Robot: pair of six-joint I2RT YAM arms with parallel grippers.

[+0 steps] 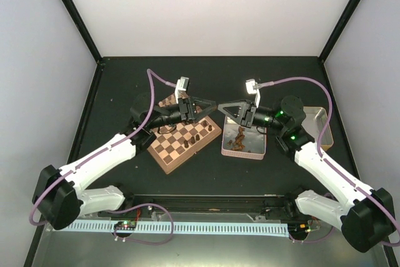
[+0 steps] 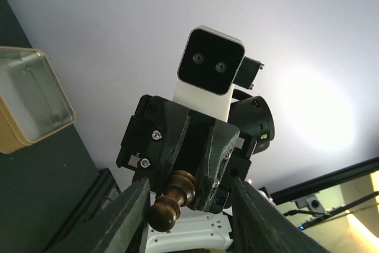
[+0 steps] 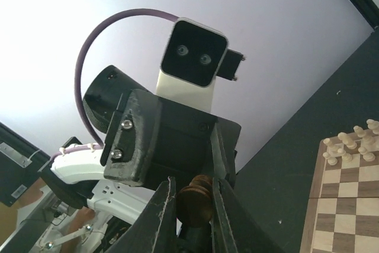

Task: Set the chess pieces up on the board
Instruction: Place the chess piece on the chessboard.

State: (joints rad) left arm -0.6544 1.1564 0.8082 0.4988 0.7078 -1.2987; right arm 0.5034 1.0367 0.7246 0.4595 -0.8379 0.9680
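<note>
Pale, faintly lilac walls [image 1: 206, 10] stand beyond the left gripper [image 1: 209, 107] and the right gripper [image 1: 224, 109] and out to either side of them, meeting at black corner posts [image 1: 75, 14] that run down to the surface. Under both grippers lies a matte black table [image 1: 125, 76]; on their near side a pale blue slotted strip [image 1: 206, 226] crosses it above a bare metal lip [image 1: 62, 248]. Ahead of the left gripper, a soft patch of light [image 2: 314, 111] glows on the wall

On the dark table [image 1: 125, 85], a silvery tin [image 1: 324, 126] sits toward the right edge, a tan tray [image 1: 244, 155] nearer the middle.
</note>
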